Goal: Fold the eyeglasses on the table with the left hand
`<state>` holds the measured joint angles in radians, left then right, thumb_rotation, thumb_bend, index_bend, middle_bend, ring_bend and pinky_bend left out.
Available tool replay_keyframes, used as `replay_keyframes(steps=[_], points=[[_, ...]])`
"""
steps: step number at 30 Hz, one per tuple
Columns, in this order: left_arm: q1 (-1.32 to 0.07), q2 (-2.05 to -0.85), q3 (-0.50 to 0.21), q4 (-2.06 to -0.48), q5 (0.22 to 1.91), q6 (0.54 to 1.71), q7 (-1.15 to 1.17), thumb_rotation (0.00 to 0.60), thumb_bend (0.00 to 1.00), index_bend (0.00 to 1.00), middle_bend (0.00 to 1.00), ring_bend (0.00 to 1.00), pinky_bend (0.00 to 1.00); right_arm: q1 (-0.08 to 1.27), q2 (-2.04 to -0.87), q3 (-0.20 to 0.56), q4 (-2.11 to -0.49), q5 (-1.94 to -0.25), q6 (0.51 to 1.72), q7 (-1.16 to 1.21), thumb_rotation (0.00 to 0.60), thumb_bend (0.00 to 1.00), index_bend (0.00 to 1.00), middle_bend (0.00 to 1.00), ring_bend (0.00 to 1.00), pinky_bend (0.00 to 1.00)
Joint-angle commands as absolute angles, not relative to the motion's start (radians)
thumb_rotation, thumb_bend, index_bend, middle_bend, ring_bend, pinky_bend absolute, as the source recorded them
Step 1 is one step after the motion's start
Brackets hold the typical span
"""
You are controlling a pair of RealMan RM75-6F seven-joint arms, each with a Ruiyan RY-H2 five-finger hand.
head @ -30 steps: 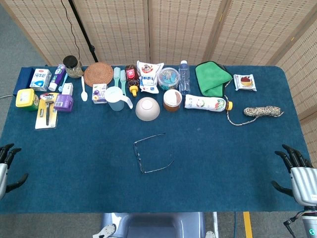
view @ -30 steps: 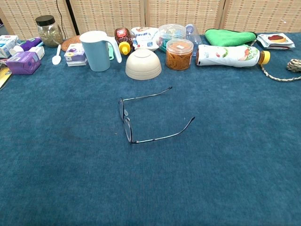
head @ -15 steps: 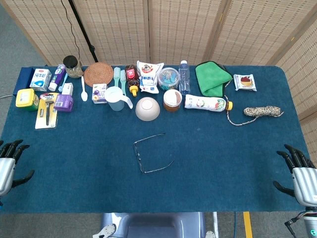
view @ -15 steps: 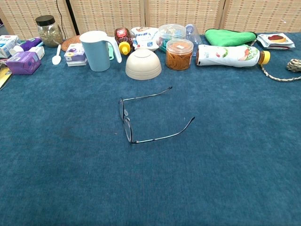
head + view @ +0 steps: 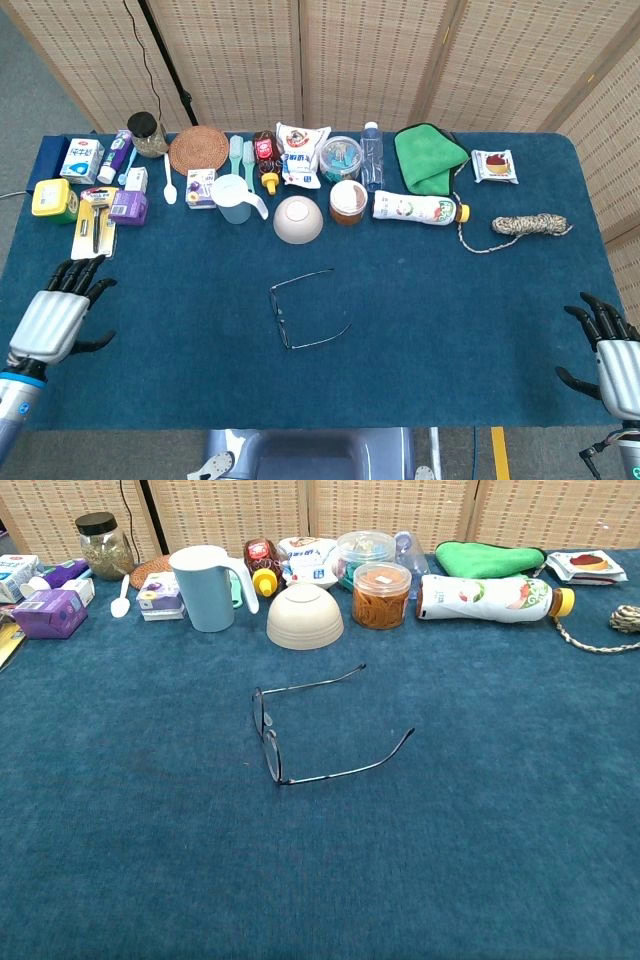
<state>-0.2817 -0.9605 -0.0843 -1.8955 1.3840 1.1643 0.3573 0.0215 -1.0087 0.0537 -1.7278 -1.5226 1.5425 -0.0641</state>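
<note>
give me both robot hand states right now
Left robot hand: open, fingers spread, holding nothing.
Right robot hand: open, fingers spread, holding nothing.

Thin dark-framed eyeglasses (image 5: 300, 309) lie mid-table on the blue cloth, both temple arms spread open (pointing toward the right), lenses standing on edge at left.

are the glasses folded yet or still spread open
Spread open: both temple arms of the eyeglasses stick out from the lenses, lying flat.
</note>
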Motion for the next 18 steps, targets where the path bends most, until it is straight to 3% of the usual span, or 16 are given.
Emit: replay_keyframes(steps=[1, 18], points=[[-0.343, -0.974, -0.098, -1.895, 1.360, 1.094, 0.387, 0.423, 0.20, 0.24, 0.00, 0.00, 0.00, 0.019, -1.007, 0.054, -1.729, -1.523, 1.546, -0.061, 0.600, 0.00, 0.21, 0.10, 0.14, 0.29], [-0.576, -1.171, -0.149, -1.763, 1.185, 0.901, 0.549, 0.381, 0.20, 0.22, 0.00, 0.00, 0.00, 0.017, -1.013, 0.054, -1.717, -1.518, 1.540, -0.050, 0.600, 0.00, 0.21, 0.10, 0.14, 0.29]])
